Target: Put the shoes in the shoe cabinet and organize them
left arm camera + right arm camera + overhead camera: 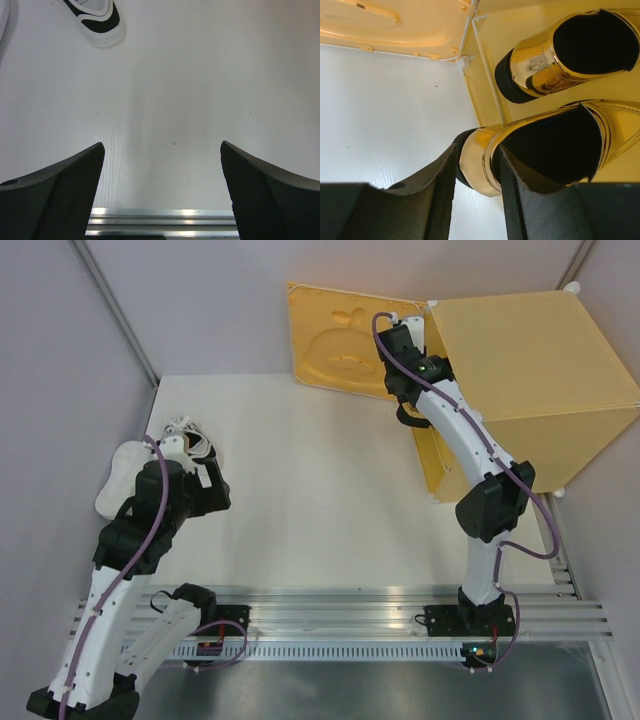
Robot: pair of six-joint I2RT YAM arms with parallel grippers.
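Your right gripper (477, 160) is closing on a shiny gold shoe (615, 125) at the mouth of the yellow-orange plastic cabinet (530, 360); your left gripper (162, 165) is hanging released.

Your left arm (92, 625) and right arm (468, 445): white shells, black joints, purple cables (377, 338); tool fingers (60, 200) textured black.
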